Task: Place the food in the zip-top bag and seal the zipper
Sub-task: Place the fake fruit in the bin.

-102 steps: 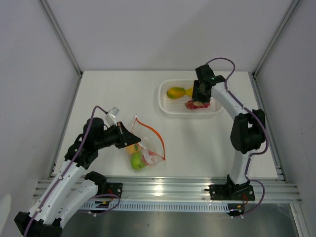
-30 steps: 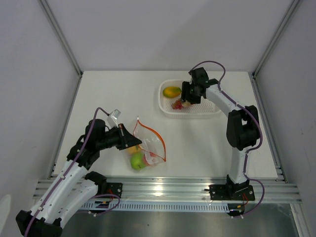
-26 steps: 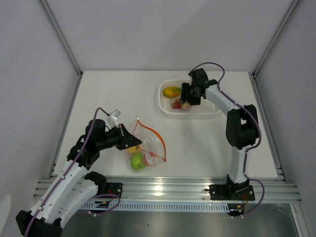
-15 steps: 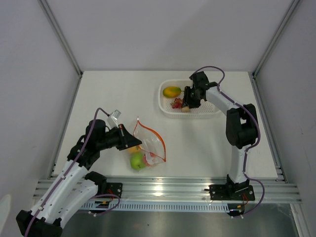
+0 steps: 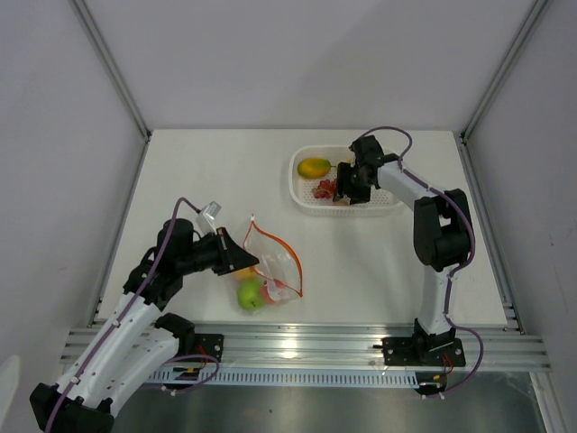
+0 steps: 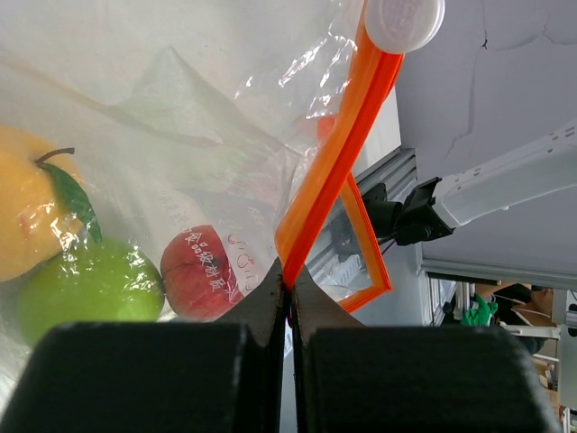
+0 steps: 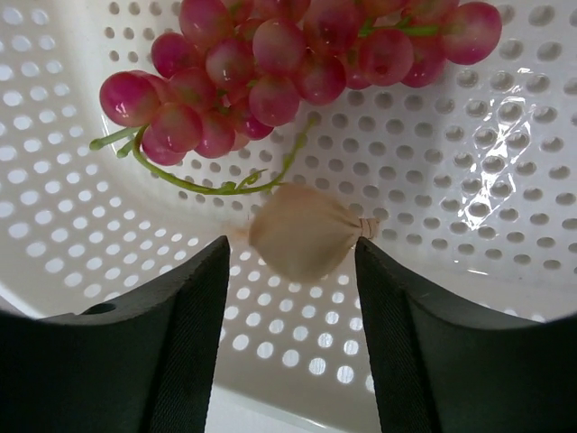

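Left wrist: left gripper [image 6: 288, 290] clenched on zipper [image 6: 335, 171] of zip-top bag [image 6: 180, 99], green apple [image 6: 86, 289] sat inside. Right wrist: right gripper [image 7: 293, 262] stood released, jaws astride pale piece [image 7: 302, 233] in white basket [image 7: 469, 225], beside grape bunch [image 7: 288, 63].

Left tool [image 6: 288, 287]: jaws fully closed, arm extended forward above the table. Right tool [image 7: 290, 253]: jaws apart, wrist pointing downward.

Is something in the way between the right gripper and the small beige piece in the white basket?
Nothing visible is. The open right gripper has one finger on each side of the small beige bulb-shaped toy piece in the white perforated plastic basket; the pink-red toy grape bunch lies just beyond it.
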Tool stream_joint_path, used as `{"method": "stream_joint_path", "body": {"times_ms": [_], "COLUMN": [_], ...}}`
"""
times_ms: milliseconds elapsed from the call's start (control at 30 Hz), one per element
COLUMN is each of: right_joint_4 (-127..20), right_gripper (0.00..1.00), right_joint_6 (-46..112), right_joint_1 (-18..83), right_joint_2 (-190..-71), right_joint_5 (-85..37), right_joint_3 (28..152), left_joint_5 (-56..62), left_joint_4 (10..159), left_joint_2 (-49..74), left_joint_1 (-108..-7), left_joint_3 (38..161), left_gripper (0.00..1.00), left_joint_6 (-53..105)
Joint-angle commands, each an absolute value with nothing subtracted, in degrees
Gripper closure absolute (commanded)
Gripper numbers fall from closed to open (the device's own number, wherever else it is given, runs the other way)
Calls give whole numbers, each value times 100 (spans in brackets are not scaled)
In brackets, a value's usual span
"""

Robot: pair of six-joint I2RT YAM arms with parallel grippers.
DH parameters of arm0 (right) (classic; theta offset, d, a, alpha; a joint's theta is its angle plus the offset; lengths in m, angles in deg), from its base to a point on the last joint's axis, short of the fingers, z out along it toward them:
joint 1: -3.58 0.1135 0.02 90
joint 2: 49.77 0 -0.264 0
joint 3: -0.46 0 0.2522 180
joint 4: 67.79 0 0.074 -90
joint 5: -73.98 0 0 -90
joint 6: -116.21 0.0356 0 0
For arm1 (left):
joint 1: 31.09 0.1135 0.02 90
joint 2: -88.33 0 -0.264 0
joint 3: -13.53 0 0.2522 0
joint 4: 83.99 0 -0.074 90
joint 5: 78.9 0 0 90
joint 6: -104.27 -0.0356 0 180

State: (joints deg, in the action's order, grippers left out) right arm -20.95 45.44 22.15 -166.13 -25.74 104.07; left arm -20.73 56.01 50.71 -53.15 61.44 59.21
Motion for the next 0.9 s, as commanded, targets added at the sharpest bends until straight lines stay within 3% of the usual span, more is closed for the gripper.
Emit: {"method": "stream_joint_path", "body": {"times_ms": [0,533,700,867], "right_joint_4": [-2151,-2001,-1975,-2010], "right_gripper": [39,36,40,52], "right_joint_6": [4467,4300,4300,4361], "right_joint_1": [2186,2160,2134,2116], "right_joint_2": [-16350,-16403,-16631,-16763], "right_joint_5": [-2560,-2323,-2349,-2428], "right_joint_3": [10326,10299,10466,10554], "left_joint_5": [-2177,-2221,-2229,-2194], "left_joint_4": [5703,5782,5773,5703], "left_joint_2": [5080,5036,5045,5072], "left_joint_1": [-5253,-5245,-5245,-5236], "left_joint_3": [6077,5981,6007,6016], "left_gripper": [100,99,99,99], "left_joint_6": [5830,5847,5847,5821]}}
